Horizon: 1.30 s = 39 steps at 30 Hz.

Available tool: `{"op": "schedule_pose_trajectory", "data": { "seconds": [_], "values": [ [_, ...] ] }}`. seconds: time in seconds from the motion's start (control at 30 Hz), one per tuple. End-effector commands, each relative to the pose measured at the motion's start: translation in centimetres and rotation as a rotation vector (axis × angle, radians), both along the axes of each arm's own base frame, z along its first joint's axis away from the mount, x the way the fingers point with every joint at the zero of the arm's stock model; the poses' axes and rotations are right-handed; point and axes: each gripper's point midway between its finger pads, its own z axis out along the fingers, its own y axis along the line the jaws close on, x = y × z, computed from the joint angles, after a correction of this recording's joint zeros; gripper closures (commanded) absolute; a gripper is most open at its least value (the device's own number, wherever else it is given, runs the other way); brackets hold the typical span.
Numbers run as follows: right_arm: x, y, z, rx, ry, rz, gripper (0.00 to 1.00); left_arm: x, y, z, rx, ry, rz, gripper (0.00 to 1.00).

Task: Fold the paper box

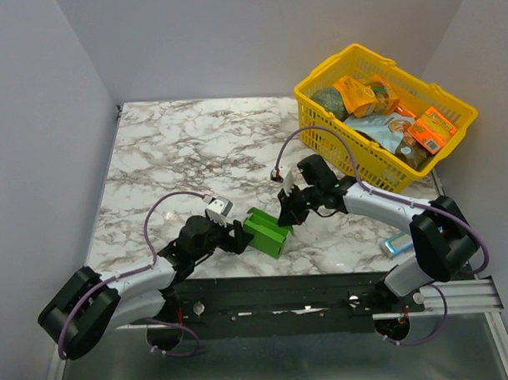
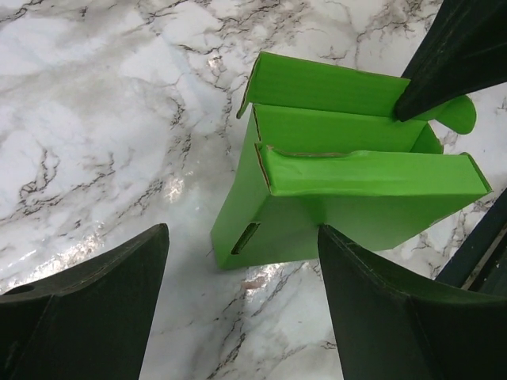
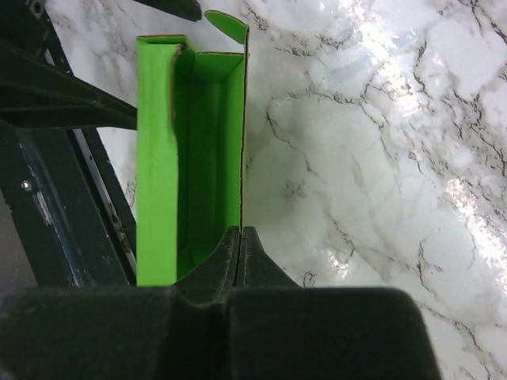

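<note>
Left gripper [image 2: 244, 237] spread wide and empty just short of the half-formed paper box [image 2: 356, 186] near the marble table's [image 1: 169, 143] front edge, right gripper [image 3: 240, 232] pinched on its wall; mid-fold, next probably calling for pressing the loose long flap down.

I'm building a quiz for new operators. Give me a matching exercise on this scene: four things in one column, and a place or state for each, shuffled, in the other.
Things:
1. paper box
2. yellow basket
3. left gripper
4. right gripper

Places or states:
A. closed on a green wall
B. at the far right
C. open wide
D. between the two grippers, its top open

Pairs: 1-D, 2-B, 3-C, 4-A
</note>
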Motion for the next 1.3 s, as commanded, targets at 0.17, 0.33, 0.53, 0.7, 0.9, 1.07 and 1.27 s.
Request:
{"op": "schedule_pose_trajectory", "data": {
  "seconds": [0.17,0.33,0.53,0.7,0.9,1.07,1.27],
  "values": [
    [-0.9,0.9,1.8,0.110,-0.055,0.117,0.97,0.6,-1.5,3.0,-0.166,-0.169,-0.113,0.19],
    [-2.0,1.4,3.1,0.173,-0.055,0.174,0.97,-0.6,-3.1,4.0,-0.234,-0.161,-0.240,0.33],
    [-2.4,1.5,3.2,0.184,-0.036,0.193,0.97,-2.2,-4.6,4.3,-0.299,-0.111,-0.371,0.51],
    [-2.6,1.6,3.4,0.192,-0.025,0.207,0.97,-2.7,-4.7,4.8,-0.311,-0.121,-0.397,0.56],
    [-3.0,1.6,3.4,0.194,-0.005,0.224,0.97,-2.0,-4.3,4.5,-0.276,-0.125,-0.357,0.18],
    [-3.3,1.7,3.6,0.206,0.008,0.233,0.98,-2.0,-4.0,4.7,-0.272,-0.134,-0.342,0.19],
    [-3.5,1.8,3.9,0.217,0.020,0.245,0.98,-4.0,-4.3,4.6,-0.285,-0.089,-0.436,0.37]
  ]
}}
